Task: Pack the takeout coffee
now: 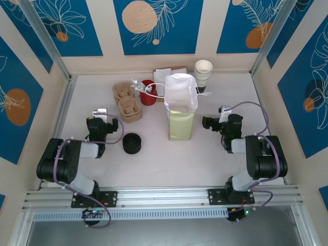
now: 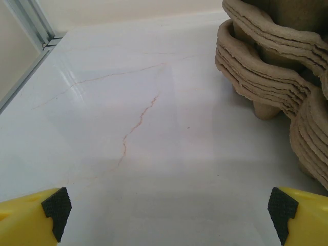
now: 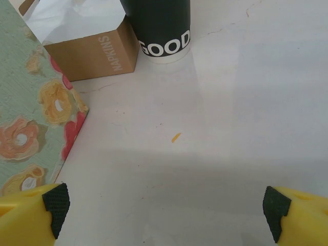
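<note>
The takeout coffee is out of view. A tall pale paper bag stands open in the middle of the table; its flowered side is at the left of the right wrist view. My left gripper rests low at the left, open over bare table, with nothing between its fingers. On the right, my right gripper is also open and empty, just right of the bag. Ahead of it stands a dark cup printed GOOD.
A low stack of black lids sits near my left gripper. Brown pulp cup carriers lie behind it. At the back are a red cup with white cutlery, a napkin box and stacked cream cups.
</note>
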Available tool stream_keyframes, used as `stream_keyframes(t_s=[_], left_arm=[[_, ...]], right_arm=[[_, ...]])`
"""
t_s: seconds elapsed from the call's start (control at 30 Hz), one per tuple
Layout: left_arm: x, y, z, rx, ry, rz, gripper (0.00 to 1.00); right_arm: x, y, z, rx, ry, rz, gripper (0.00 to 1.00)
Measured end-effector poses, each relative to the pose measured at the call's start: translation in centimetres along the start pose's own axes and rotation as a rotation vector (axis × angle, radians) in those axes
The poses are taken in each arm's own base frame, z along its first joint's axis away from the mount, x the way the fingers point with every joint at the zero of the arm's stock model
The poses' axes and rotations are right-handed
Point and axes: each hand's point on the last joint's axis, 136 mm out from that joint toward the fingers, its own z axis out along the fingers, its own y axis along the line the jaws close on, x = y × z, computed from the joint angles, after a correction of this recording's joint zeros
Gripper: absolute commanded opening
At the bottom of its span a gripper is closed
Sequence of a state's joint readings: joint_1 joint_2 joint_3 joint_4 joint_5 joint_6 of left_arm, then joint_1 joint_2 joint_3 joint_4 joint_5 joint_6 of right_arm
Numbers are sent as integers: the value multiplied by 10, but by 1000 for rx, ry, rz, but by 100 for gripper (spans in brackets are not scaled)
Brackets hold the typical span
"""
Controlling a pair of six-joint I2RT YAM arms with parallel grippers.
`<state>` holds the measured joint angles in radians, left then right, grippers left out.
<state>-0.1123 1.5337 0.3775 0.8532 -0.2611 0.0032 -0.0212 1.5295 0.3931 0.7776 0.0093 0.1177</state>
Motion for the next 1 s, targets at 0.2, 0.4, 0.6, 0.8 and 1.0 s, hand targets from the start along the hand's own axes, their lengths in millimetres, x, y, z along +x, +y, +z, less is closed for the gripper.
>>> stream_keyframes(t_s=[0.2,0.4,0.6,0.8,1.0], left_arm=[[0,0,0,0,0,0,100],[0,0,0,0,0,0,100],[0,0,-1,-1,6,2,100],[-45,18,-31,-61,-36,-30,100],[-141,52,-79,-171,-121,-248,100]], right_arm=[[0,0,0,0,0,0,99],[0,0,0,0,0,0,99],[-1,1,-2,-1,10,4,99],[-47,-8,-25,58,-65,20,99],[-111,-31,-58,195,-119,150,100]])
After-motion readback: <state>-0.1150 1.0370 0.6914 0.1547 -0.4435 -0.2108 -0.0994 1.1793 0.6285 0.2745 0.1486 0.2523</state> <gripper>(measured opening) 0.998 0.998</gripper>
